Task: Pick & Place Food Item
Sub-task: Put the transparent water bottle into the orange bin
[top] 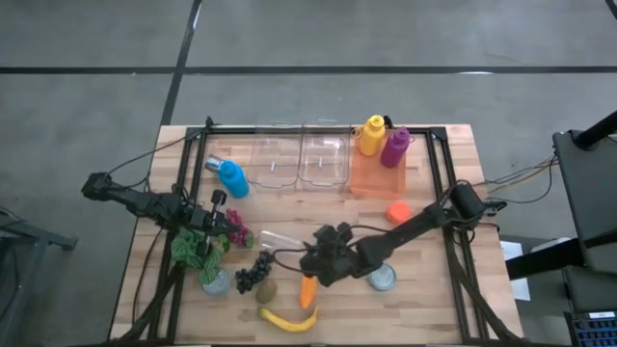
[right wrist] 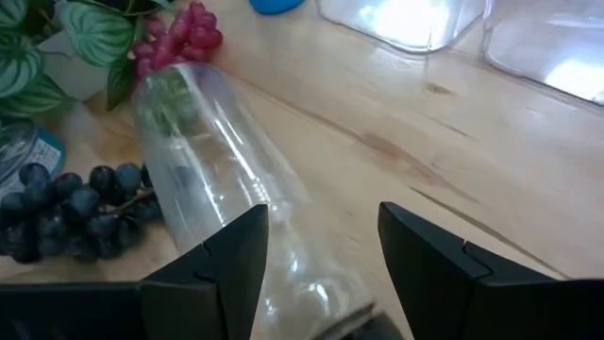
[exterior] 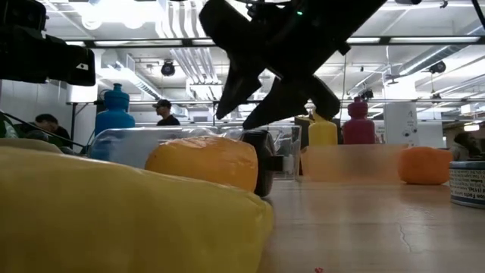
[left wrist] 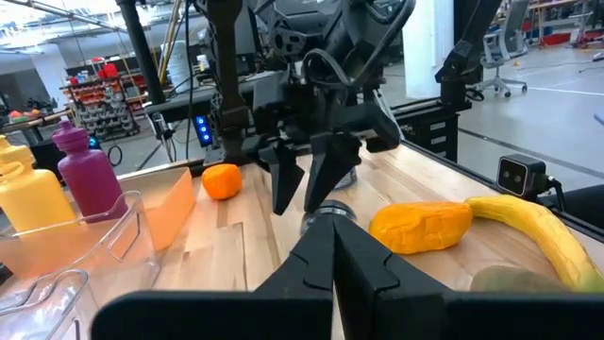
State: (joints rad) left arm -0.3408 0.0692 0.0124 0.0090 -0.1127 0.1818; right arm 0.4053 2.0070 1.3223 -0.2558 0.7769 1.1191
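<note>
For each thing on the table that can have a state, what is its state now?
clear bottle: lying on its side, between the open jaws
right gripper: open, over the clear bottle, holding nothing
left gripper: shut, empty, waiting by the plant
blue bottle: upright
yellow bottle: upright in the orange bin
purple bottle: upright in the orange bin
clear bins: empty
can: upright
</note>
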